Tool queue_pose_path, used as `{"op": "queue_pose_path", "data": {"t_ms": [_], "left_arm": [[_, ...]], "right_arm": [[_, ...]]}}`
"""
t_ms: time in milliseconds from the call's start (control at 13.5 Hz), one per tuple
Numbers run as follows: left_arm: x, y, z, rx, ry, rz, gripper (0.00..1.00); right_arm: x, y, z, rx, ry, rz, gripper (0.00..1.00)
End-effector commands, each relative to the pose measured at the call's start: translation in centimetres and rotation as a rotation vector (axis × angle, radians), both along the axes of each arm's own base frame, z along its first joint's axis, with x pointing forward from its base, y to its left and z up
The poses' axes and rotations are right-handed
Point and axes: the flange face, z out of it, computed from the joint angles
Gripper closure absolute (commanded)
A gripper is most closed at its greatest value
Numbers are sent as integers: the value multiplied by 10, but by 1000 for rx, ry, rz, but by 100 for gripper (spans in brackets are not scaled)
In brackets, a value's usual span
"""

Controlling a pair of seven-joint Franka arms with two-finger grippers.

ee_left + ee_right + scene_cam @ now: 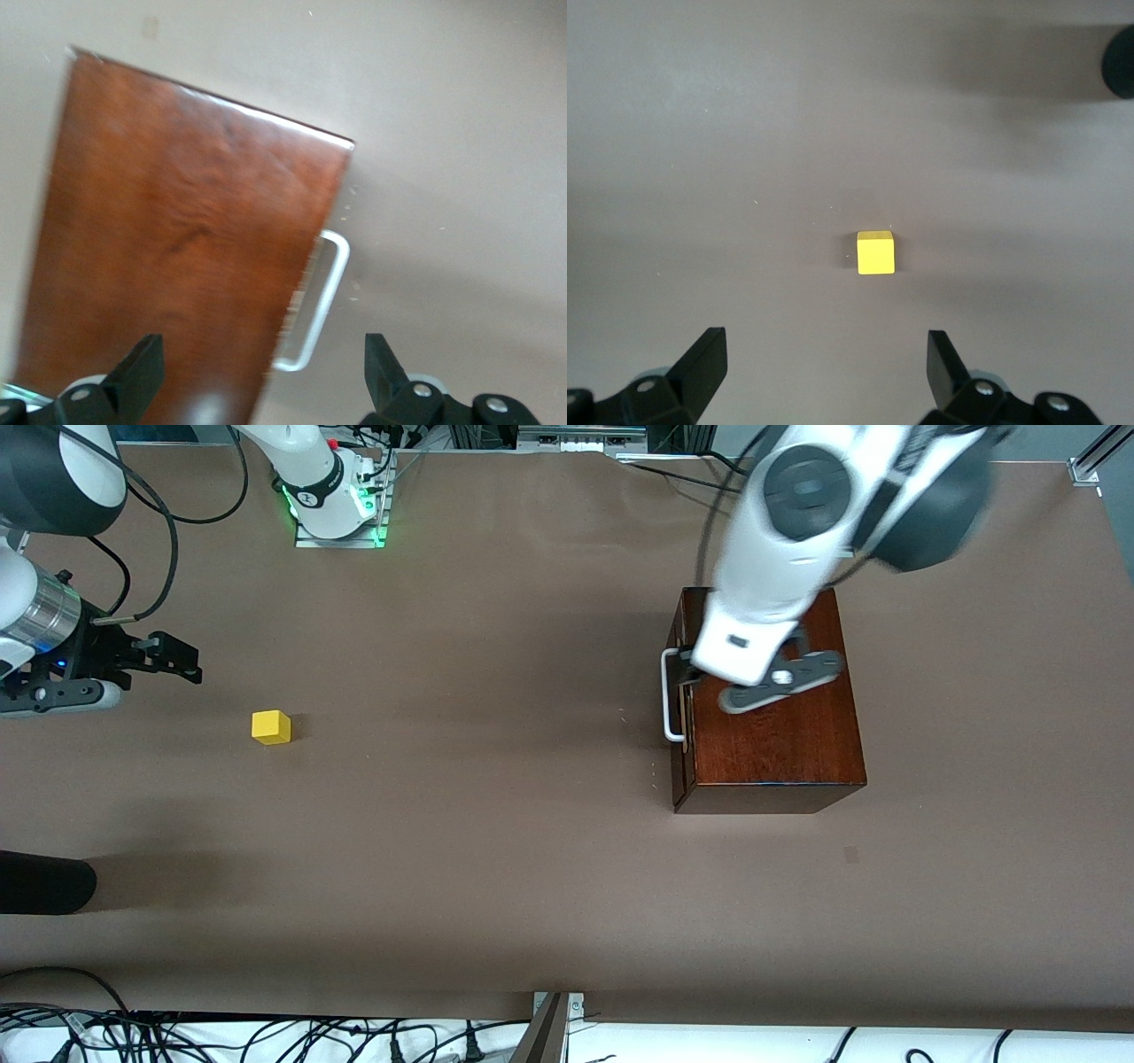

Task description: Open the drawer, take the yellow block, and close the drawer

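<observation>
Front view: the drawer [680,691] is sitting closed in its box; the yellow block [271,727] is lying on the table, well apart, near the right gripper [168,657].

Left wrist view: the left gripper [263,367] is hanging spread wide and empty over the white handle [323,301].

Right wrist view: the right gripper's fingers [704,359] are gaping, holding nothing; the block, probably light and rigid, is offering flat side faces to pinch.

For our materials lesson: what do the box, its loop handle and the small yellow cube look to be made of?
Box: wood, dark reddish-brown with a glossy varnish; grain and sheen show on top.
Loop handle: smooth white bar, likely painted metal or plastic; cannot tell which.
Yellow cube: matte, evenly coloured; painted wood or plastic, unclear.
</observation>
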Motion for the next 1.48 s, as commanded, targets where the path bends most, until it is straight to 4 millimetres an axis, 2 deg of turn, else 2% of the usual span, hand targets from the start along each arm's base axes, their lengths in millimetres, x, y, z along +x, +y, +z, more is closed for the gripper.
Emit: {"op": "queue_pose_path", "data": {"t_ms": [0, 148, 222, 519, 593, 963, 1185, 1407], "left_arm": [[2, 67, 25, -52, 32, -119, 0], [1, 104, 37, -66, 44, -180, 0], [-8, 122, 41, -78, 41, -223, 0], [-20, 195, 43, -94, -13, -341, 0], [-26, 206, 42, -75, -41, -365, 0], [-27, 207, 50, -55, -54, -380, 0], [-23, 218, 50, -55, -64, -363, 0], [-24, 221, 52, -61, -65, -358, 0]], "right_arm": [[-8, -27, 24, -5, -28, -77, 0], [-7, -40, 38, -5, -51, -100, 0], [-8, -43, 43, -4, -56, -105, 0], [-11, -36, 59, 4, -42, -96, 0], [-11, -35, 60, 4, -38, -96, 0], [-8, -33, 55, 2, -30, -93, 0], [-8, -36, 54, 2, -27, -98, 0], [-6, -36, 49, 1, -18, -98, 0]]}}
